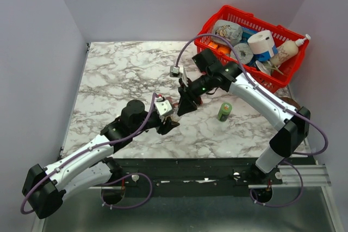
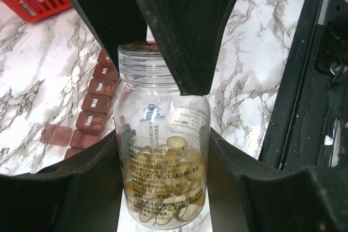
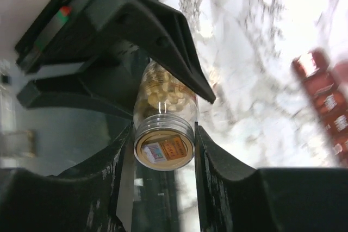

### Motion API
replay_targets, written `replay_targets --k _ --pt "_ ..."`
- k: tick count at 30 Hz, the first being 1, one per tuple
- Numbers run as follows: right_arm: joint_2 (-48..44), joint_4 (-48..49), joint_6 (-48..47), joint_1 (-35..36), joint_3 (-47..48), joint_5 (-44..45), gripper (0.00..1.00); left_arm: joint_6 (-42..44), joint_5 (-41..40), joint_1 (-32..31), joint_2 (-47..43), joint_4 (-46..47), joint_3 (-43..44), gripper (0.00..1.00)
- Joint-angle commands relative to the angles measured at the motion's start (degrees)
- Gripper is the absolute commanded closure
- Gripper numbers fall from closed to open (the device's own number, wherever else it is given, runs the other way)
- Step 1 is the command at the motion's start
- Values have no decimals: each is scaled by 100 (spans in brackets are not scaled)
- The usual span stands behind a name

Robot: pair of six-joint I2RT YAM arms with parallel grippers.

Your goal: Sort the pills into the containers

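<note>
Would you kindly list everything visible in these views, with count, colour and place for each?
pill bottle: one, clear, mid-table, gripped by both grippers
pills: many, pale yellow, inside the pill bottle
pill organiser: one strip, dark red-brown, lying on the table beside the pill bottle
green bottle: one, small, standing on the table right of centre
basket: one, red mesh, far right corner of the table
basket contents: several, count unclear, among them a white roll
table: one, white-and-grey marble
left gripper: one, black, closed on the pill bottle's body
right gripper: one, black, closed on its capped end
</note>
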Motion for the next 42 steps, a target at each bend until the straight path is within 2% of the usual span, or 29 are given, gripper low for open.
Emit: replay_targets --k 1,2,3,4,6,8,9,11,12,14,15,17,18,20,26,27,30,34,38,42 --pt "-541 -35 -2793 150 -119 -896 74 124 482 19 29 33 135 100" --pt "-709 44 -3267 150 -260 -994 74 133 543 28 30 41 126 100" --pt "-868 306 -4133 185 -662 -1047 74 141 657 19 47 59 108 100" --pt "-1069 422 -4498 203 -813 -1073 74 150 710 19 65 85 108 100" --pt "-818 -328 -5438 282 -309 -1004 73 150 790 28 108 85 99 100" --pt "-641 -377 -5504 317 -200 -811 70 141 808 28 152 112 108 100" --pt "-658 -359 -5617 335 -226 -767 56 133 825 28 161 112 108 100" --pt "-719 -246 -5514 344 -375 -679 45 133 773 28 144 121 99 100" --pt "-711 -236 -5321 344 -393 -670 35 133 746 28 109 121 91 100" --pt "-694 -271 -5110 335 -393 -626 26 124 676 28 56 155 47 100" --pt "-694 -245 -4848 344 -402 -591 18 115 658 28 12 164 38 100" --pt "-711 -123 -4460 326 -481 -529 11 98 632 28 -14 182 3 100" --pt "-746 69 -3945 326 -498 -503 0 80 641 28 -40 182 -6 100" --pt "-772 194 -3432 326 -446 -485 0 63 614 28 -58 165 -15 100" --pt "-895 729 -1044 221 -270 182 0 -52 255 28 -190 182 -94 100" --pt "-896 878 -369 55 -288 53 0 -69 219 28 -216 199 -103 100" --pt "-799 1073 863 -270 -481 -790 0 -122 17 28 -234 279 -138 100" --pt "-711 1161 1421 -280 -691 -697 0 -166 -159 28 -199 305 -94 100" --pt "-606 1100 1422 -280 -788 -161 0 -210 -317 28 -164 314 -59 100" --pt "-518 1082 1667 -280 -771 -19 3 -210 -370 28 -138 314 -50 100"
